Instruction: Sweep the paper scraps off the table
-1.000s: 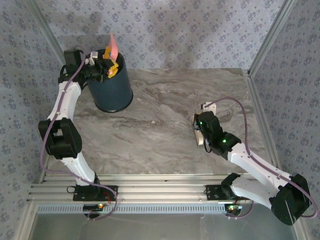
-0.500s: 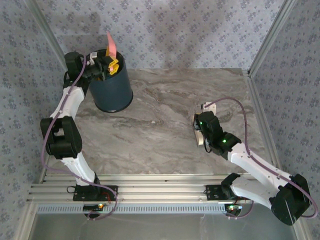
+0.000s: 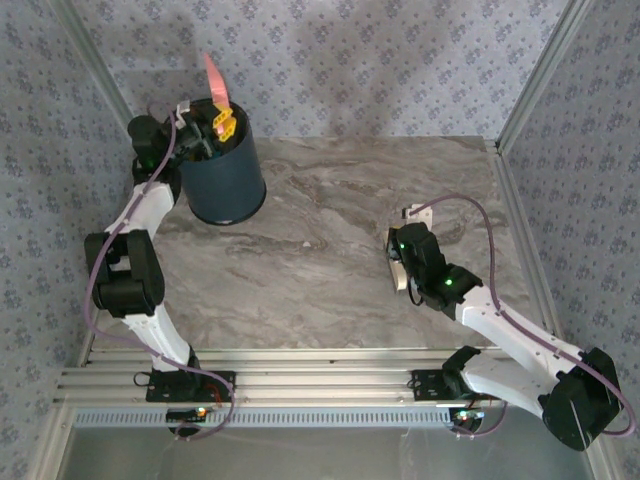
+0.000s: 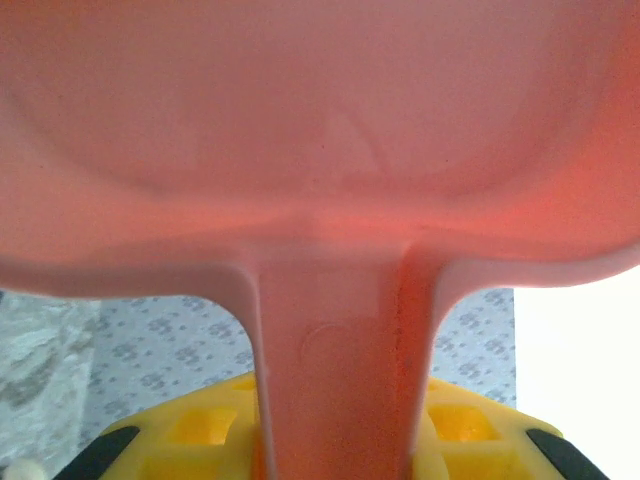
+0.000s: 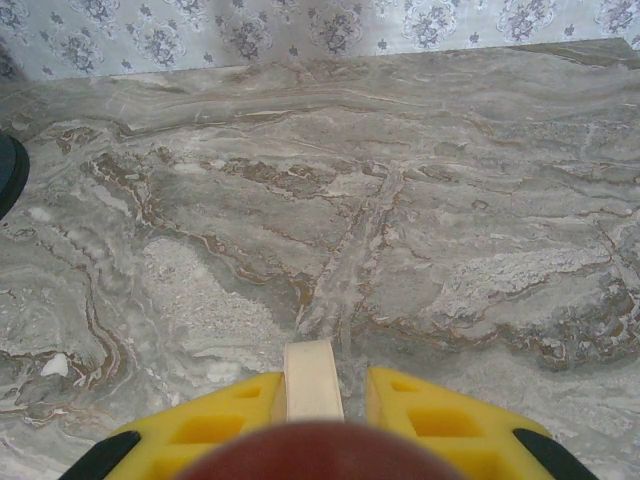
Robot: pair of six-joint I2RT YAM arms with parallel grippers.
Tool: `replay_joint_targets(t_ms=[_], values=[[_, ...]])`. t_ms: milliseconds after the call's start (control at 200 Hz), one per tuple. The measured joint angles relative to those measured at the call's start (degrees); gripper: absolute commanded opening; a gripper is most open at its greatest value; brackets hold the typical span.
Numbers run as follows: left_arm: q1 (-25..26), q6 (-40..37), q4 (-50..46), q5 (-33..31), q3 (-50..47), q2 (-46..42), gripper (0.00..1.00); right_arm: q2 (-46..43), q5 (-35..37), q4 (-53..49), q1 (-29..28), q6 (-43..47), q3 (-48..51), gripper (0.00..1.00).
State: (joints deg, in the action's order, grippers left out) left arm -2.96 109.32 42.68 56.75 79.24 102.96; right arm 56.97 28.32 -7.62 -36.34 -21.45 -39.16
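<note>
1. Presently noting left pincer point(image 4: 335, 440) clenched on handle of pink plastic dustpan point(image 4: 320, 150), pan rising above it.
2. Just beneath that pincer: dark blue round bucket point(image 3: 222, 185), mouth upward.
3. Right pincer point(image 5: 315, 415) clamped tight on cream flat strip point(image 5: 313, 375).
4. Under and ahead of right pincer: grey-beige marbled stone table point(image 5: 450, 200), bucket well to its left.

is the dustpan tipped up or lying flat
Tipped up: the pink dustpan stands nearly upright over the dark bin, handle clamped in the left pincer.
</note>
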Motion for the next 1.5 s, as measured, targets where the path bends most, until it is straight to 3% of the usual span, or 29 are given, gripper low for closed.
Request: replay_joint_targets(t_ms=[445, 974, 1259, 1499], values=[[1.7, 9.3, 15.2, -6.7, -4.1, 1.5, 0.0, 0.0, 0.0, 0.0, 0.0, 0.0, 0.0, 0.0], [2.7, 10.6, 23.4, -11.1, -7.6, 3.1, 0.0, 0.0, 0.0, 0.0, 0.0, 0.0, 0.0, 0.0], [2.7, 5.0, 13.1, -9.3, -7.6, 0.8, 0.0, 0.0, 0.0, 0.0, 0.0, 0.0, 0.0, 0.0], [2.7, -10.5, -6.8, -6.9, -6.9, -5.0, 0.0, 0.0, 0.0, 0.0, 0.0, 0.0, 0.0, 0.0]])
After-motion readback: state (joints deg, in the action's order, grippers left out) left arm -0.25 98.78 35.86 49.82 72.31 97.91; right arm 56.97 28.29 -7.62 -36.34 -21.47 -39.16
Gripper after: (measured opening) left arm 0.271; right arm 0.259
